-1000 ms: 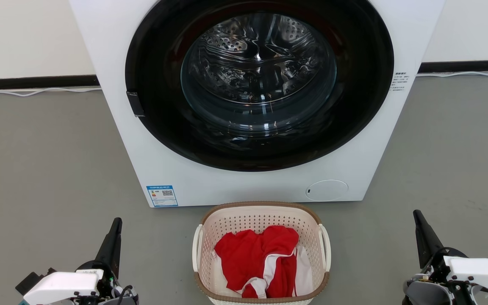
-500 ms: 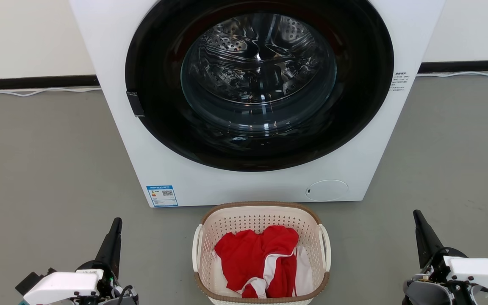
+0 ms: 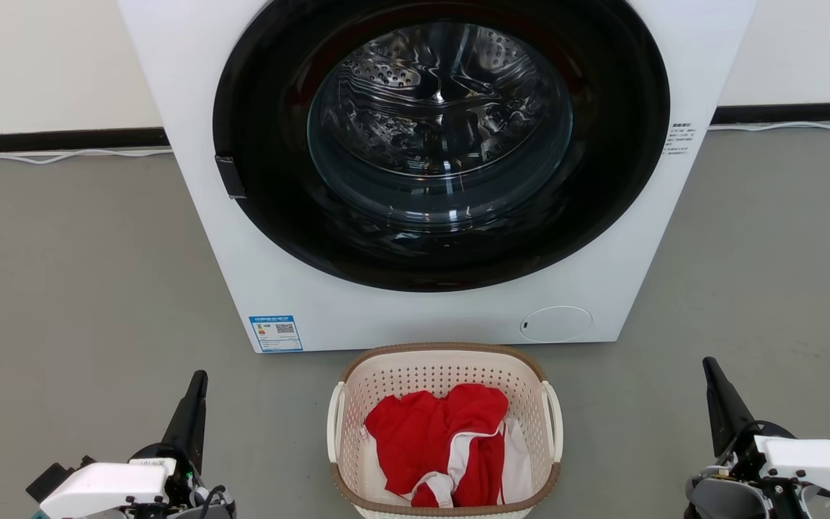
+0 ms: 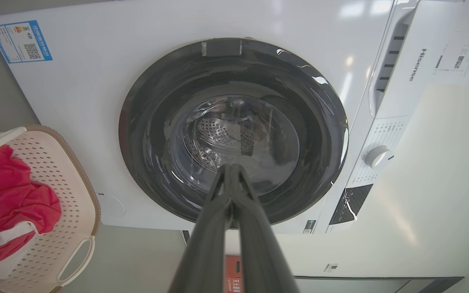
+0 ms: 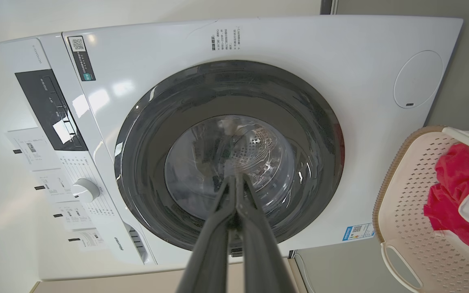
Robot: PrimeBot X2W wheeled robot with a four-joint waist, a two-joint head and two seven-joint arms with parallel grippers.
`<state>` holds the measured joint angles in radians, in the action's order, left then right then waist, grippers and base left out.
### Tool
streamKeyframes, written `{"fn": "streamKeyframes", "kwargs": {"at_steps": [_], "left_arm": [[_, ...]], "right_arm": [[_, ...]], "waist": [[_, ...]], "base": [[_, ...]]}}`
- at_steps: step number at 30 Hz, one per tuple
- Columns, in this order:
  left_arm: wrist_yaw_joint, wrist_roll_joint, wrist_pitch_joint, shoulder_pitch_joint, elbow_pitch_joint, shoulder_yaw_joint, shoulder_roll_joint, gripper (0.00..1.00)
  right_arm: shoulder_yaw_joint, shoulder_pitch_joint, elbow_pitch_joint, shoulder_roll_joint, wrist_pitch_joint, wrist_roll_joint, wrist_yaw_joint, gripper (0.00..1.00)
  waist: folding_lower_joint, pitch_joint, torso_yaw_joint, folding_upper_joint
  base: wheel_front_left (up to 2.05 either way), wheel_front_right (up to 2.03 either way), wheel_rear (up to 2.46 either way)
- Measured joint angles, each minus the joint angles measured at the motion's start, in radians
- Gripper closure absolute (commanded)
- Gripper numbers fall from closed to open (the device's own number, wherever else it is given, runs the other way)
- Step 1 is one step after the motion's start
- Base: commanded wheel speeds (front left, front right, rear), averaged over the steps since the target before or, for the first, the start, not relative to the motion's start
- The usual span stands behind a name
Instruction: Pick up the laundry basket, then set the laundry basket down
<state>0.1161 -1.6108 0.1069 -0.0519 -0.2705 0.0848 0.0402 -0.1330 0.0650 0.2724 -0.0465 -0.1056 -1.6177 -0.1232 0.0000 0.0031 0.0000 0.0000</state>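
Left hand sits at the lower left of the head view, its two dark fingers pressed together on nothing. In its own wrist view they meet at a point in front of the washer's door. Right hand sits at the lower right, fingers likewise pressed together and empty. Both wrists are cut off by the bottom edge.

Between the hands and well apart from either, the laundry basket stands on the grey floor at bottom centre, its near rim cropped by the frame. One white loop handle shows on each side. A red garment with white trim lies crumpled inside and covers most of the basket's bottom; what lies under it cannot be made out.

Just behind the basket rises the white washing machine, its top cut off. Its steel drum shows through reflective glass inside a dark round door ring. A blue label sits at the machine's lower left, print too small to read. A white cable runs along the wall base at upper left.
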Motion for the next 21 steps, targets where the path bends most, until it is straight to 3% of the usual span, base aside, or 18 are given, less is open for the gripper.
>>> {"fn": "streamKeyframes", "kwargs": {"at_steps": [21], "left_arm": [[0.0,0.0,0.0,0.0,0.0,0.0,0.0,1.0]], "right_arm": [[0.0,0.0,0.0,0.0,0.0,0.0,0.0,1.0]], "waist": [[0.0,0.0,0.0,0.0]], "base": [[0.0,0.0,0.0]]}}
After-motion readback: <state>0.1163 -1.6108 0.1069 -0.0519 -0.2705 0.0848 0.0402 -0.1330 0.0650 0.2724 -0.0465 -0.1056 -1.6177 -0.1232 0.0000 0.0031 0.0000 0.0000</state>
